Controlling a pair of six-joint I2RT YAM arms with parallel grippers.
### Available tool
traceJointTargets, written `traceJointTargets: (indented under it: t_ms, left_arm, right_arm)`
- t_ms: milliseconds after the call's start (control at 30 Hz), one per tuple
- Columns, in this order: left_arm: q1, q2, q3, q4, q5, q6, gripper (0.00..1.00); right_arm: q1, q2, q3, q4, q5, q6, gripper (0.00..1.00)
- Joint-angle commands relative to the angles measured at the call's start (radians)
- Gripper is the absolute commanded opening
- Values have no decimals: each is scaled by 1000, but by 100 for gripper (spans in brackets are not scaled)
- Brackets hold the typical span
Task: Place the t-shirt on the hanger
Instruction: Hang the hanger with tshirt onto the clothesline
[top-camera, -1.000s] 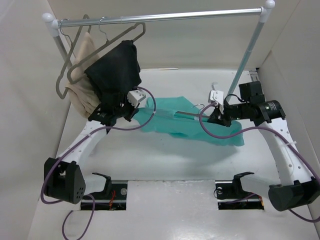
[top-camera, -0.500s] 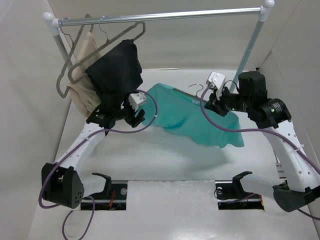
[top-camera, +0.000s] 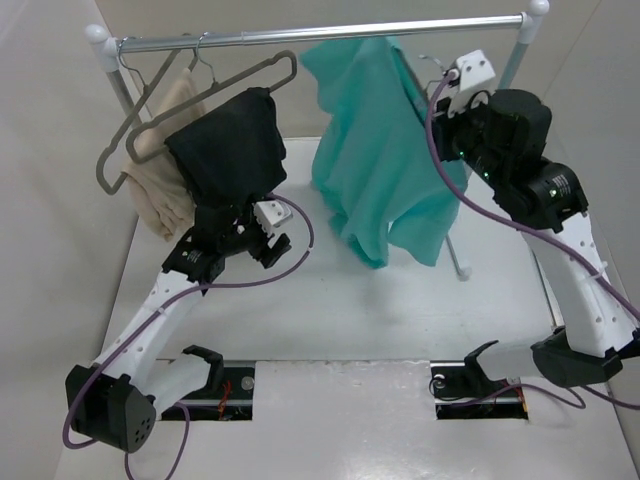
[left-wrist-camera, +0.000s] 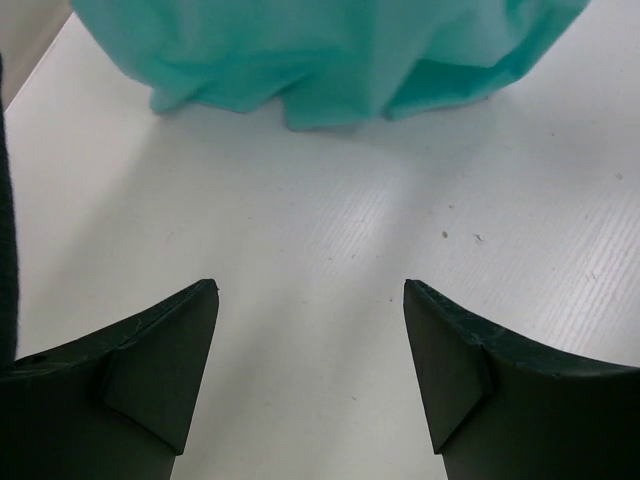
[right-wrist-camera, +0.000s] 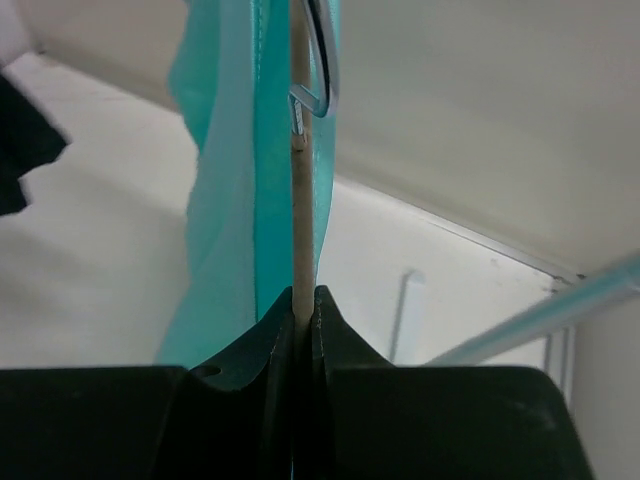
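Right pincer (right-wrist-camera: 303, 300) clenched on slim bar of thin grey-taupe triangular clothes hanger (right-wrist-camera: 298, 200), its silver hook beyond fingertips, up near silver metal rail (top-camera: 300, 35). Teal short-sleeved cloth t-shirt (top-camera: 375, 150) draped on hanger, hanging beside and below right pincer. Left pincer (left-wrist-camera: 310, 290) released, empty, low over white surface (left-wrist-camera: 350, 250); t-shirt hem ahead of its fingertips, apart

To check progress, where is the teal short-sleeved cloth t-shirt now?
In the top view the teal t-shirt hangs right of centre under the silver metal rail, beside the black garment, held up by the right gripper.
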Motion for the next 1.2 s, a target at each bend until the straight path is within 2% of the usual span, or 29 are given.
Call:
traceJointTargets:
  t_ms: [0,167,267,400,633,800,967,1067,1100,1133,1167]
  left_arm:
    - [-18,-56,-31,28,-8,-4,72]
    - [-18,-66,-57,55,-8,-36,72]
    - [-18,-66,-66,74,-8,-47,72]
    - [-18,-66,-75,74,-8,-56,72]
    - [-18,-66,-85,95,-8,-65,72]
    - [-18,-66,-94,105,-8,-65,72]
    - [-18,-66,-94,114,-8,-74,72]
    - [-18,-66,-94,114,-8,-74,72]
    - [-18,-66,-94,114,-8,-74,72]
    - [-18,-66,-94,114,-8,-74,72]
    - [-18,-66,-94,114,-8,-74,72]
  right_arm:
    - [-104,-11,93,108,35,5,0]
    - [-289,73,266,24,-51,-51,0]
    - [-358,84,267,33,-111,-71,0]
    - [-400,84,256,54,-154,-80,0]
    - [-467,182,279,34,-218,-80,0]
    - [-477,170,141,112,-198,-59,0]
    - [-477,170,116,103,-198,-59,0]
    - [-477,125,78,103,-233,-74,51]
    - [-477,111,55,103,-234,-100,72]
    - [-477,96,43,103,-246,-114,82]
    - [-477,78,32,91,-246,-127,86]
